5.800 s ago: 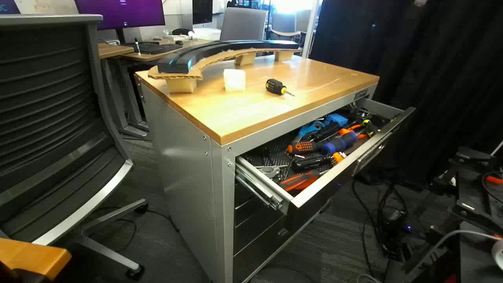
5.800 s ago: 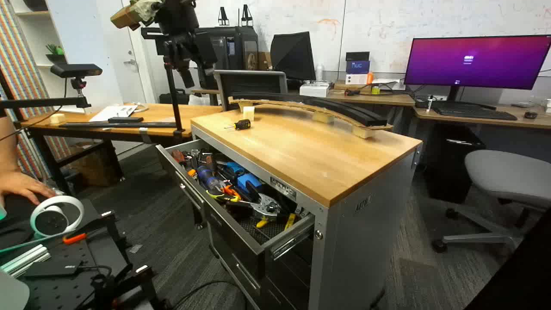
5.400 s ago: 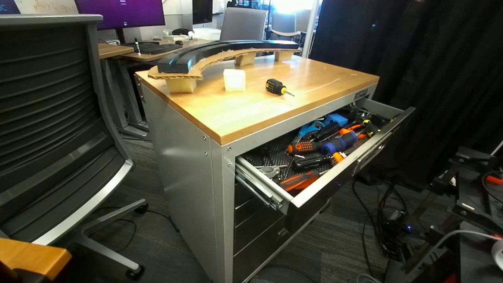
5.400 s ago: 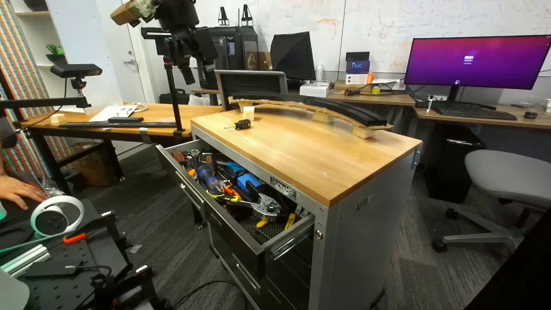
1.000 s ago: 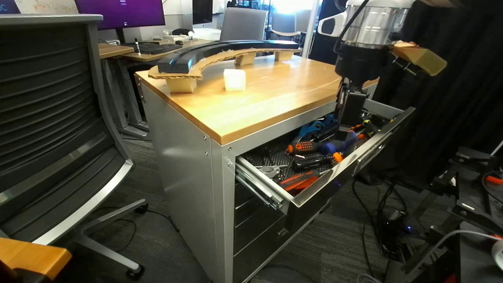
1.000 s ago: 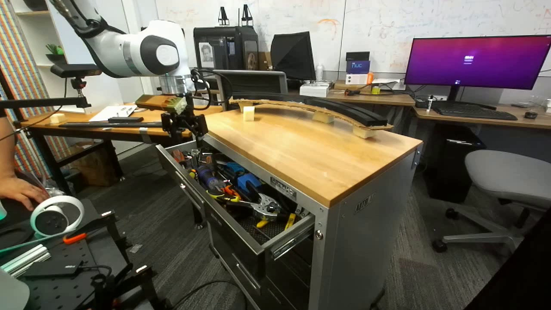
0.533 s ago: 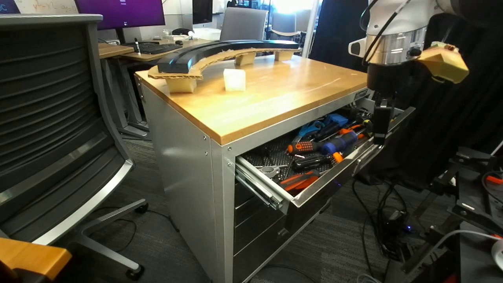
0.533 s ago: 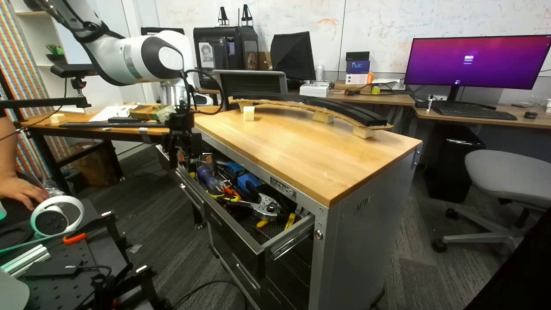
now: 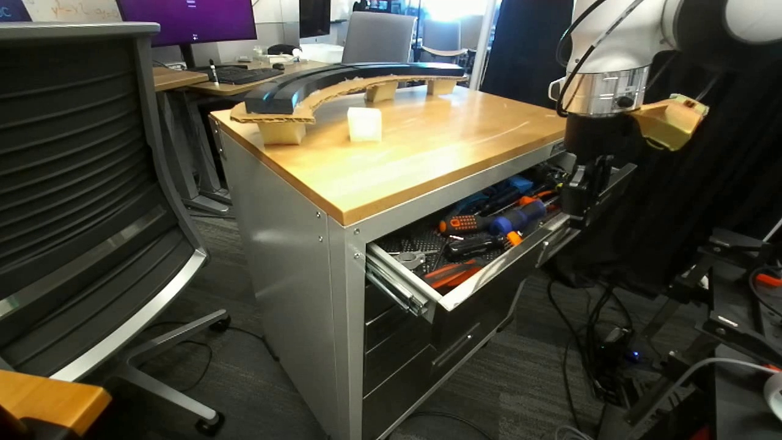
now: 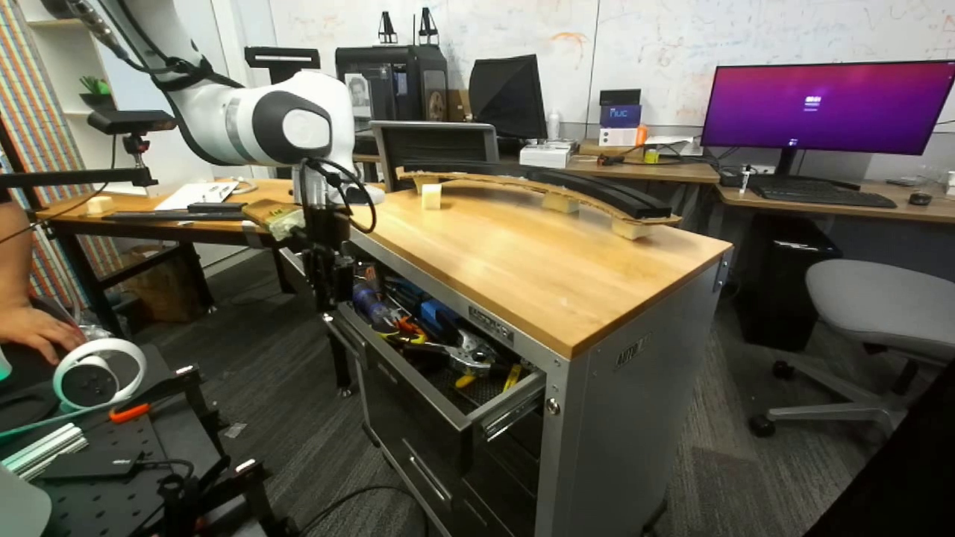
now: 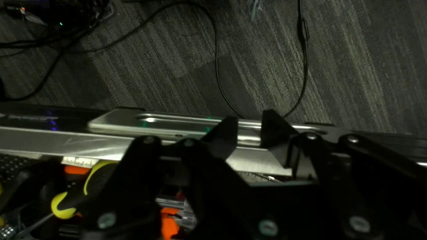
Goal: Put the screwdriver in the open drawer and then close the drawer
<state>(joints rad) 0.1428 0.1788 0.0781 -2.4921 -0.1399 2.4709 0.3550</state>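
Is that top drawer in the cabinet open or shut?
Open: in both exterior views the drawer juts from the cabinet, tools showing inside.

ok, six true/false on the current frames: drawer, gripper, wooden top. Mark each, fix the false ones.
1. A pale block stands on the wooden top. True.
2. The gripper is open. True.
3. The gripper is over the pale block. False: it is at the front edge of the drawer.
4. The drawer is fully shut. False: it stands partly open.
5. An orange-and-black handle lies inside the drawer. True.
6. The gripper holds the screwdriver. False: it holds nothing.
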